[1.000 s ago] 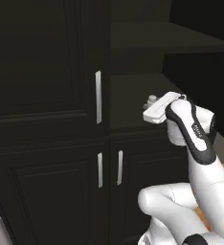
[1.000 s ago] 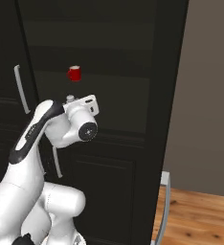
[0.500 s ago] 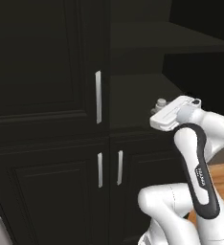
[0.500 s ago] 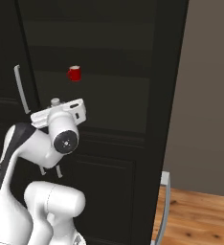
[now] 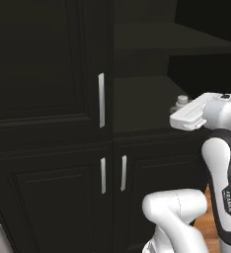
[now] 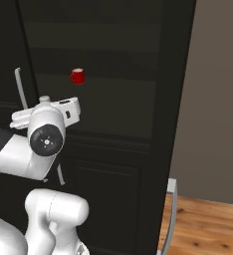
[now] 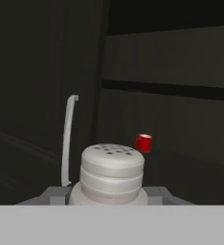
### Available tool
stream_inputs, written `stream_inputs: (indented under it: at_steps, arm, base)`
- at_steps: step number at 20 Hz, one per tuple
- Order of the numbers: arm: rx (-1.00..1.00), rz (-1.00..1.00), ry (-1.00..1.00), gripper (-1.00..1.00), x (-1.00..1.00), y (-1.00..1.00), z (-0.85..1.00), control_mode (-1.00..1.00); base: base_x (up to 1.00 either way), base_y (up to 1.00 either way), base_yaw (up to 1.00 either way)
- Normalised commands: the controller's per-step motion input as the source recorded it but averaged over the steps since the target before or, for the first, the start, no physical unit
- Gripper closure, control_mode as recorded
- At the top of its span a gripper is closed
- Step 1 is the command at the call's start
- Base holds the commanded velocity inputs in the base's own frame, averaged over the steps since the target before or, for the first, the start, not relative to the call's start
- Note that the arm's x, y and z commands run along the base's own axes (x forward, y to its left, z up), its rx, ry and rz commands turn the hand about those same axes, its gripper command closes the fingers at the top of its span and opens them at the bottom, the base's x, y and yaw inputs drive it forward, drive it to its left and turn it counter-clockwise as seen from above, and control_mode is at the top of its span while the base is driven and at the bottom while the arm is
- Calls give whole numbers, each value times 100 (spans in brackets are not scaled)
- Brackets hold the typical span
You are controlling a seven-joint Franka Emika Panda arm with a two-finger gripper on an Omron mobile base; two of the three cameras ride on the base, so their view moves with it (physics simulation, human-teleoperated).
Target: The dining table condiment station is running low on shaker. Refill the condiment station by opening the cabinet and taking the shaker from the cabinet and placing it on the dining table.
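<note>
The small pale shaker (image 7: 112,168) sits upright between my gripper's (image 7: 111,195) two fingers, and the gripper is shut on it. Its perforated cap pokes up above the white hand in the left base view, where the shaker (image 5: 181,101) is held in front of the open shelf. Seen from the right base, the shaker (image 6: 45,99) shows just its top over the wrist. The black cabinet (image 5: 48,74) stands ahead with its upper right door (image 6: 174,99) swung open. The dining table is out of view.
A small red cup (image 6: 77,76) stands on the cabinet shelf (image 5: 147,99), behind the held shaker; in the hand view the cup (image 7: 143,143) is just right of the cap. A silver bar handle (image 5: 101,100) marks the closed left door. Wooden floor (image 6: 208,224) lies at the right.
The hand has drawn back out of the cabinet toward the base, carrying the shaker. The elbow has folded and the red cup has stayed on the shelf.
</note>
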Motion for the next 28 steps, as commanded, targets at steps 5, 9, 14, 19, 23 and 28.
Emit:
stream_inputs:
  at_steps: [5,9,14,19,23,28]
  arm:
    - [0,-1,1,100,-9,1,0,-100]
    - [0,0,0,100,0,0,0,100]
    - [0,0,0,100,0,0,0,100]
    - [0,0,0,100,0,0,0,100]
    - [0,0,0,100,0,0,0,100]
    - [0,0,0,100,0,0,0,100]
  base:
    - [0,0,0]
    - [-6,0,0]
    - [-50,32,7]
    - [-25,56,22]
    - [-3,61,41]
    - [-4,71,70]
